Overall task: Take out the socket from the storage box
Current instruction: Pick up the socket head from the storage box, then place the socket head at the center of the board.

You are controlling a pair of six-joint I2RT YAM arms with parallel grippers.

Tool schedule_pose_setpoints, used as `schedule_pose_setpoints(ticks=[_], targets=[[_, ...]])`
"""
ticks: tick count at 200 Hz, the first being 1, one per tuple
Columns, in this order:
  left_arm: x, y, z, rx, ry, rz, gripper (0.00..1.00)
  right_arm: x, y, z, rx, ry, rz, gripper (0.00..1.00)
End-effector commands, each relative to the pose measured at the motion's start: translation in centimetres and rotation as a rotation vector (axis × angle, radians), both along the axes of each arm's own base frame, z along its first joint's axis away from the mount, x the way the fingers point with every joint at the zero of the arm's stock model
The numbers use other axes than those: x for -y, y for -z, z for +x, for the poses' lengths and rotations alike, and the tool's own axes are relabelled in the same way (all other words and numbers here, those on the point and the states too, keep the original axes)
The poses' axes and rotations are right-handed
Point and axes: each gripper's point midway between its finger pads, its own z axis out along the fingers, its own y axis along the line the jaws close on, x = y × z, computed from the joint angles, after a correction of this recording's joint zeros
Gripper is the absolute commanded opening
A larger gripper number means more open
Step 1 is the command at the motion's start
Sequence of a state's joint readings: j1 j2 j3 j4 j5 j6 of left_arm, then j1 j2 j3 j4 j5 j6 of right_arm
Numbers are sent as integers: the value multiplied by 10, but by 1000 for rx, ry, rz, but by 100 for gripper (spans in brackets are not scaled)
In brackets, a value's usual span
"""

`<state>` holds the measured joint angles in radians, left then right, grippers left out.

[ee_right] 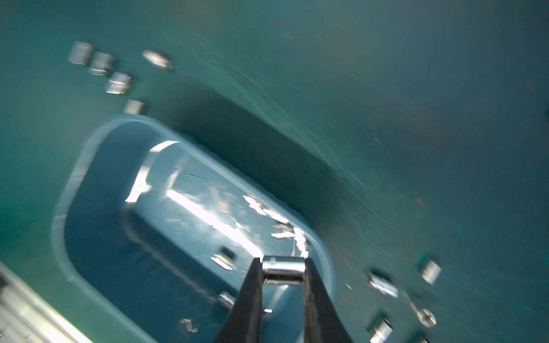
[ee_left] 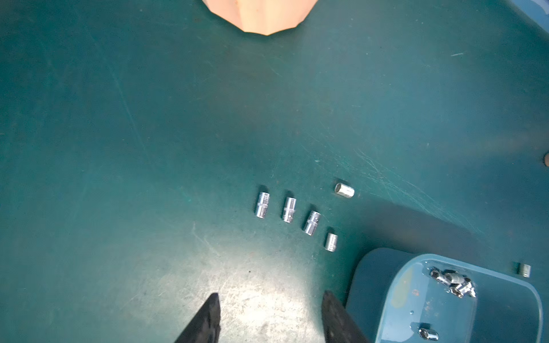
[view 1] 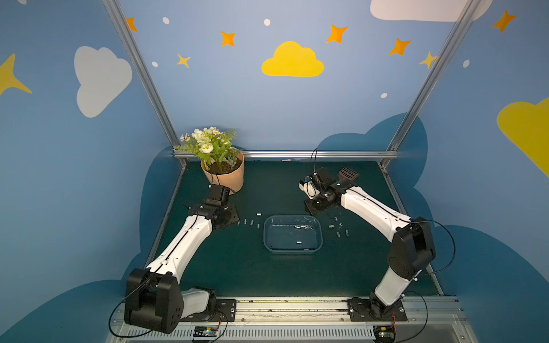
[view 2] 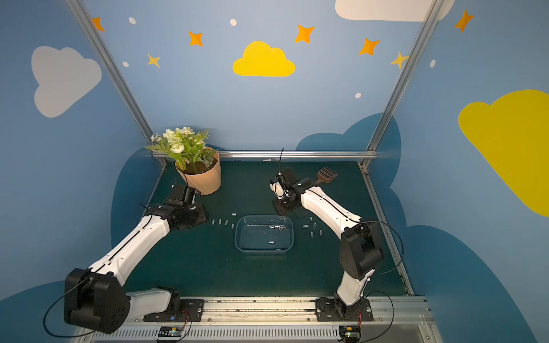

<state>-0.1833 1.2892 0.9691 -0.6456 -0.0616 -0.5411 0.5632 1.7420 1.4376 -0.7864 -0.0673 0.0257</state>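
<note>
Over the green tabletop point(view 1: 237, 267), my right pincer point(ee_right: 283, 265) clamped the socket point(ee_right: 285, 271) endwise; slick, stiff steel, I judged. Left pincer point(ee_left: 271, 297) gaped empty.

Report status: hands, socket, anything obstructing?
Right hand shut on socket, over storage box edge. Left hand open, empty. More sockets inside box; loose sockets on mat both sides.

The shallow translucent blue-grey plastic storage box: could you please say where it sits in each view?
In a top view: storage box, just below centre.
In a top view: same place.
Left wrist: partly cut off at the frame's edge.
Right wrist: blurred, large, mid-frame.
Shared landmark: row of small silver metal sockets beside it.
</note>
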Motion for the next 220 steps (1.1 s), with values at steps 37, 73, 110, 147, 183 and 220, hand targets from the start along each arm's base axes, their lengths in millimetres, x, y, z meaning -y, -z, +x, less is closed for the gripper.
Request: schedule_pose_setpoints(ticks=[37, 73, 110, 147, 183, 220], targets=[[11, -1, 2, 2, 49, -29, 55, 75, 49, 10, -138, 217, -118, 17], [13, -1, -2, 4, 48, -39, 55, 88, 85, 21, -213, 256, -167, 17], [15, -2, -4, 8, 57, -38, 55, 91, 112, 23, -268, 268, -211, 17], [17, -1, -5, 8, 66, -37, 55, 93, 119, 19, -284, 269, -223, 18], [20, 0, -4, 2, 75, -38, 55, 94, 119, 18, -285, 271, -225, 20], [22, -2, -4, 9, 84, -35, 55, 94, 115, 20, -273, 272, -222, 26]])
